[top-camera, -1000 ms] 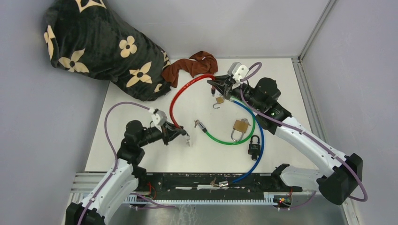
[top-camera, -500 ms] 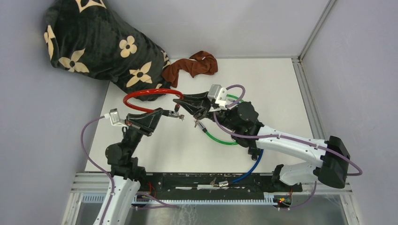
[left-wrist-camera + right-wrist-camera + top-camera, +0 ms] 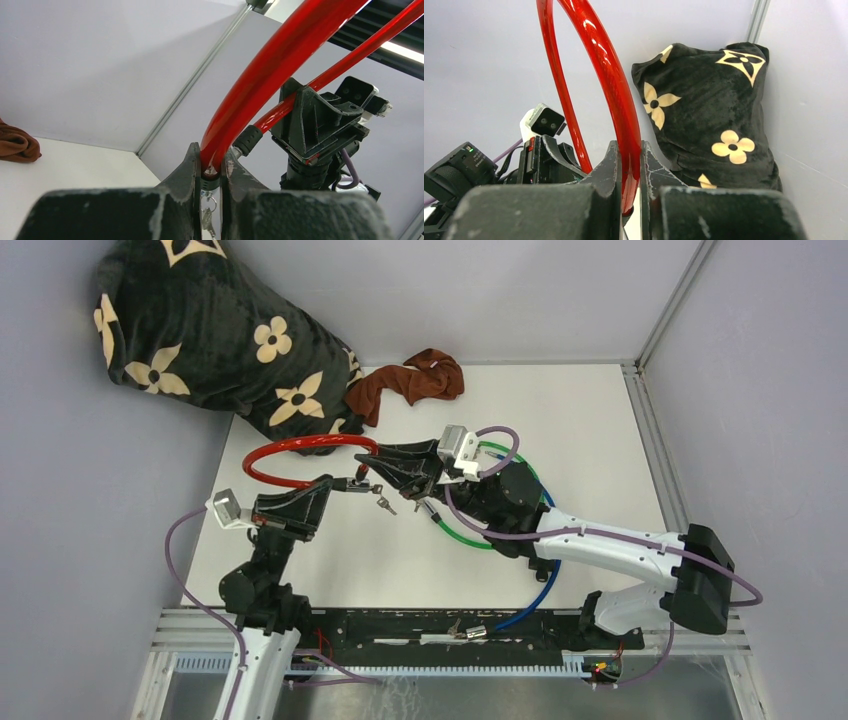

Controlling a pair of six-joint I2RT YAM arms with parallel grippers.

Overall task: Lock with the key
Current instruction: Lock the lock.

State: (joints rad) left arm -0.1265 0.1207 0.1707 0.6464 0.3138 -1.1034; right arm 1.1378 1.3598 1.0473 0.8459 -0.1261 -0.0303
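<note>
A red cable lock (image 3: 300,448) forms a loop held up above the table's left middle. My left gripper (image 3: 332,483) is shut on one end of the red cable (image 3: 260,80), where a black collar sits between the fingers and small keys (image 3: 383,503) hang on a ring below (image 3: 209,220). My right gripper (image 3: 380,462) is shut on the cable's other end (image 3: 616,100). The two grippers are close together but apart, and the right gripper (image 3: 320,125) shows in the left wrist view.
A black flowered cushion (image 3: 200,340) lies at the back left and a brown cloth (image 3: 410,380) behind the grippers. A green cable lock (image 3: 480,540) and a blue cable (image 3: 545,585) lie under my right arm. A rail (image 3: 450,630) runs along the near edge.
Both arms swung to the left middle and lifted the red cable higher. In the last half second the loop and grippers shifted a little further left; the keys now dangle.
</note>
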